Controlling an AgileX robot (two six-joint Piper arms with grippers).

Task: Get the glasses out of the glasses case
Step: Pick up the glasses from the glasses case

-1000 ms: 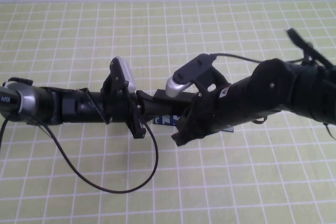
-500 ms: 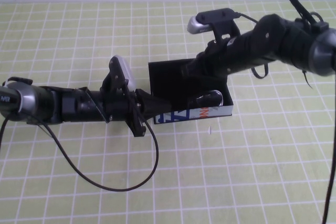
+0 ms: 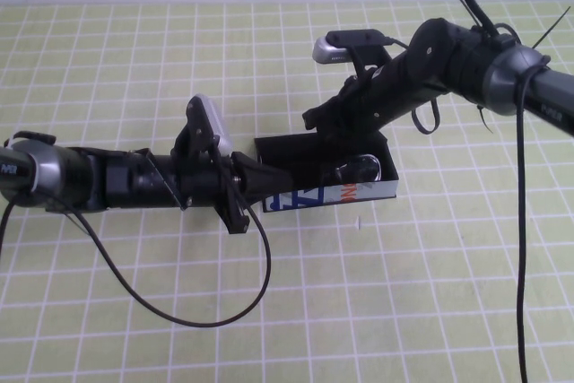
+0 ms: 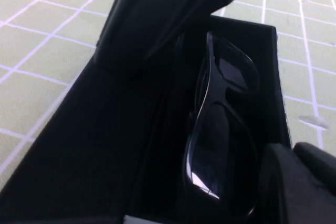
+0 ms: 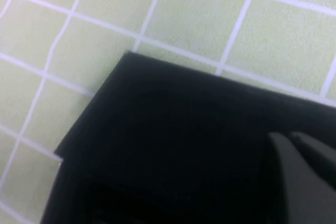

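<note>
The glasses case [image 3: 327, 195] lies open at the table's middle, its white printed strip facing me. The black glasses [image 3: 359, 169] lie inside; in the left wrist view they [image 4: 220, 145] rest along the box's inner wall. My left gripper [image 3: 256, 181] is shut on the case's left end; its fingers [image 4: 315, 171] sit close together beside the glasses. My right gripper [image 3: 320, 121] is behind the case, shut on the far edge of the raised lid [image 3: 291, 148]. In the right wrist view the lid [image 5: 173, 129] fills the lower right of the frame beside a fingertip [image 5: 307, 166].
A green mat with a white grid [image 3: 404, 293] covers the table. A black cable [image 3: 179, 316] loops from the left arm over the mat in front. The right arm [image 3: 502, 69] reaches in from the back right.
My right arm has moved from over the case to its far edge. The lid has swung open with it, and the glasses inside now show. My left arm has not moved.
</note>
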